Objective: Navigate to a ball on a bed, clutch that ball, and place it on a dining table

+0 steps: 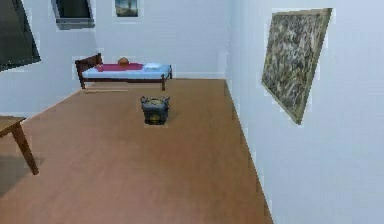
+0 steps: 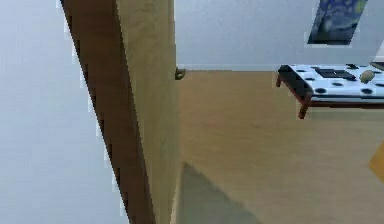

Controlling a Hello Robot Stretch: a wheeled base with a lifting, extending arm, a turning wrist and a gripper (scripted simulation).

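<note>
A low bed (image 1: 125,72) with a dark headboard, red cover and blue sheet stands against the far wall in the forward view. A small orange ball (image 1: 123,62) rests on it near the headboard end. At the forward view's left edge is the corner of a wooden table (image 1: 14,128) with one leg showing.
A dark basket-like object (image 1: 154,110) sits on the wooden floor midway toward the bed. A large painting (image 1: 293,60) hangs on the near wall at the right. The arm side view has a wooden door (image 2: 140,110) close by, a second bed (image 2: 335,82) with a spotted cover, and a wall picture (image 2: 338,20).
</note>
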